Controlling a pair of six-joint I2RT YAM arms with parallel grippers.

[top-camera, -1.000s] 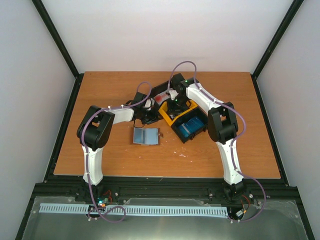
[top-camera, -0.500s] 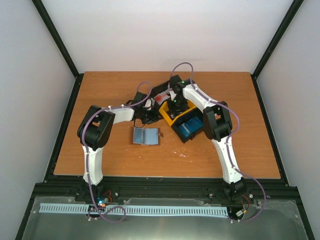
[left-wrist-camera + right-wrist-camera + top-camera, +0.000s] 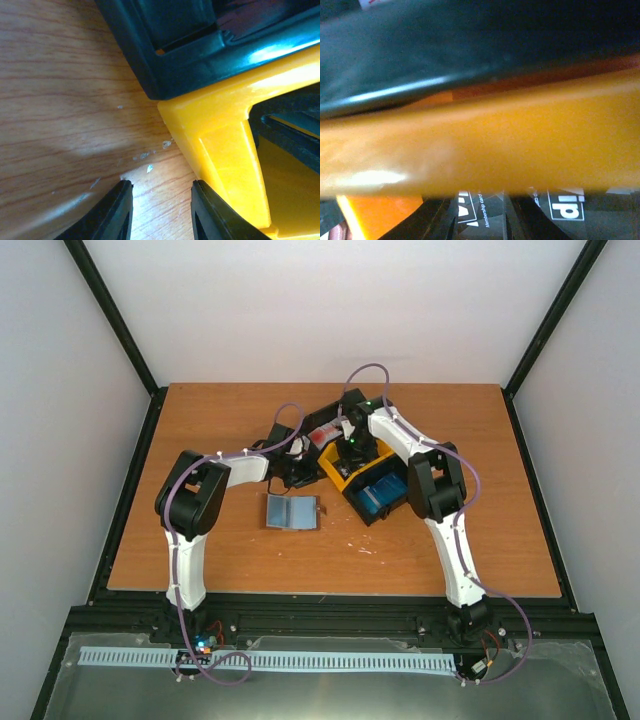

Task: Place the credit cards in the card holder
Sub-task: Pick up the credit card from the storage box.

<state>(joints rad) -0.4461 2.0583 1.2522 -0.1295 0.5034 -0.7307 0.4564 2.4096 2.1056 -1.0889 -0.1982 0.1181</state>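
Top view with both wrist views. The holder (image 3: 292, 512) lies open on the counter (image 3: 200, 440), lining up, with its long axis running left to right. It sits on the near-left side of the bins and apart from them.

The right fingers (image 3: 437, 220) reach down inside the yellow bin (image 3: 338, 478), with dark cards (image 3: 479, 214) showing in the gap between them. It cannot be told whether the fingers pinch a card or only straddle the stack.

The left fingers (image 3: 112, 212) stand apart over bare counter with nothing between them, at the outer corner of the yellow bin.

Blue cards (image 3: 378, 495) fill the black bin (image 3: 400, 502) beside it.

From the right fingers, the holder lies toward the near left, across the bin wall. The left arm is the nearer one to it. Judged from this, any card lifted must clear the yellow wall and then travel leftward to meet the holder's pockets along its long axis.
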